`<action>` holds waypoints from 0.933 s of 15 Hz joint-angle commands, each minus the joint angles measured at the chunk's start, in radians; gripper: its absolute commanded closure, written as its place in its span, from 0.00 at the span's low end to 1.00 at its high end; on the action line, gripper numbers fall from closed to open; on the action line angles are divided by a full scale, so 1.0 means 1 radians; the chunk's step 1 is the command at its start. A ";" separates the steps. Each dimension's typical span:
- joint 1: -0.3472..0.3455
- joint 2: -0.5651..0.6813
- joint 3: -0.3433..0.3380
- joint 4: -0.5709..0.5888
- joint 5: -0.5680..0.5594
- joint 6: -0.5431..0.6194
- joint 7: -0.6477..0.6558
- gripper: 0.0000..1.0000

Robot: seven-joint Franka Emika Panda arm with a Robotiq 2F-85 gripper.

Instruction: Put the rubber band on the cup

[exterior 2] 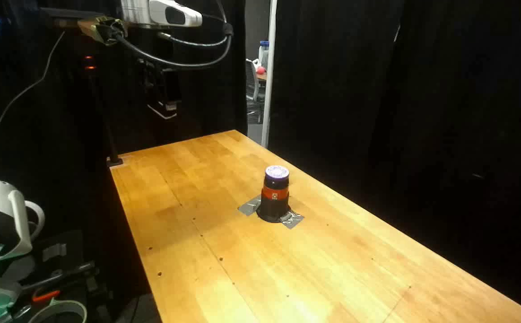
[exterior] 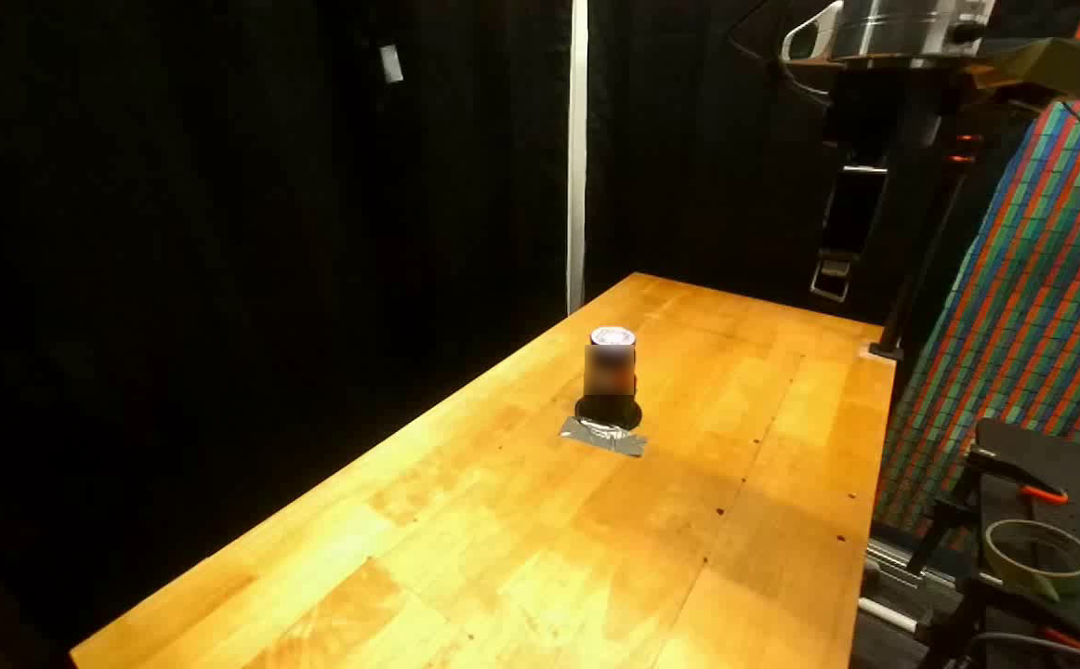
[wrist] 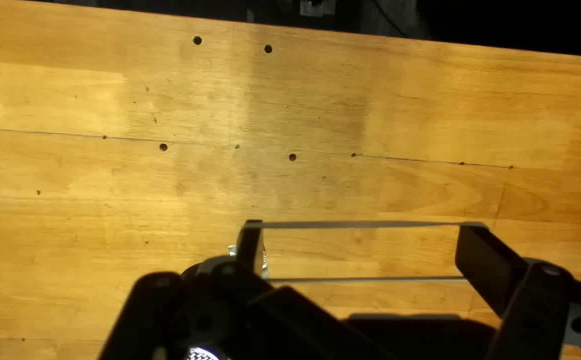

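Note:
The cup (exterior: 611, 409) stands upright on the wooden table, dark with a pale patterned top. Its orange-red band shows on the cup in an exterior view (exterior 2: 275, 194). In the wrist view only a sliver of the cup's top (wrist: 201, 354) shows past the left finger. My gripper (wrist: 363, 250) is open, fingers wide apart. A thin rubber band (wrist: 360, 224) is stretched around both fingers, its two strands spanning the gap. In both exterior views the gripper (exterior: 833, 269) (exterior 2: 162, 107) hangs well above the table, apart from the cup, with the rubber band (exterior: 828, 296) at its tips.
Silver tape (exterior: 603, 437) (exterior 2: 249, 205) lies at the cup's base on the wooden table (exterior: 540, 548). A dark post (exterior: 893, 316) (exterior 2: 113, 148) stands at a table corner near the arm. A tape roll (exterior: 1039, 557) and clamps lie beside the table. Dark curtains hang behind.

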 commanded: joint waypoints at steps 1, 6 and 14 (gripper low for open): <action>0.006 0.000 -0.006 0.006 -0.002 -0.002 0.002 0.00; -0.017 0.134 0.010 0.191 -0.070 -0.126 0.053 0.00; -0.034 0.514 -0.052 0.596 -0.172 -0.216 0.209 0.00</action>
